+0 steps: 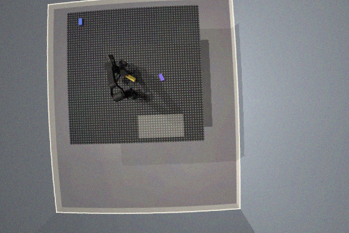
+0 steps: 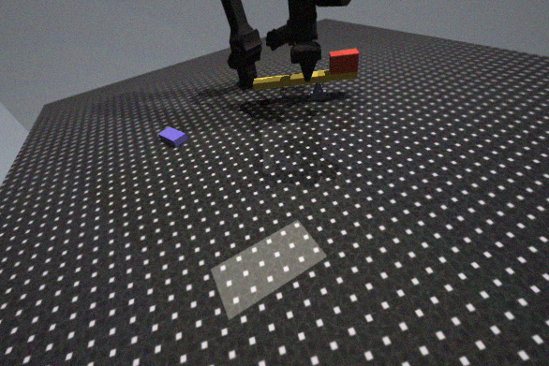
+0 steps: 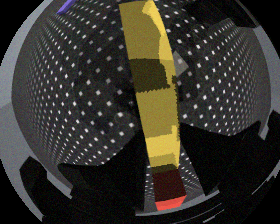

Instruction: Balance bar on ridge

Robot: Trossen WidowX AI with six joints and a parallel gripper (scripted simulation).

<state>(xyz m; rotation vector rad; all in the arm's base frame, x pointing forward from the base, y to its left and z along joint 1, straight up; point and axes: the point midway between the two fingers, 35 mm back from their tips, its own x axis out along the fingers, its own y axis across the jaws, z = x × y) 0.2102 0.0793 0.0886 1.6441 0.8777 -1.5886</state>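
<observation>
Right now the black jaws (image 2: 307,77) are gripping the yellow bar (image 1: 130,77) (image 2: 274,81) (image 3: 158,112), one finger on each side of it, between its middle and the end that carries a red block (image 2: 344,62) (image 3: 170,190). The bar is held up off the dark, white-dotted mat (image 1: 167,42) (image 2: 398,179) (image 3: 56,100), roughly level, though in the exterior view its red-block end looks slightly higher. That block sits on top of the bar, right at the end. Under the bar, between the jaws and the red block, stands the small dark ridge (image 2: 318,92), shaped like a wedge with its narrow edge upward; whether the bar touches that edge cannot be told. In the exterior view the other end of the bar reaches behind or up to a dark part of the arm (image 2: 300,10) (image 1: 114,81), so its tip is hard to make out there.

Well apart from the bar, a purple block (image 1: 161,77) (image 2: 172,136) (image 3: 66,6) lies flat on the mat, and a blue block (image 1: 80,21) lies near one corner of it. A pale rectangle (image 1: 161,126) (image 2: 268,269) shows on the mat too, with the white dots visible across it. From above, the mat covers part of a wide grey bench (image 1: 149,185) with a pale rim.
</observation>
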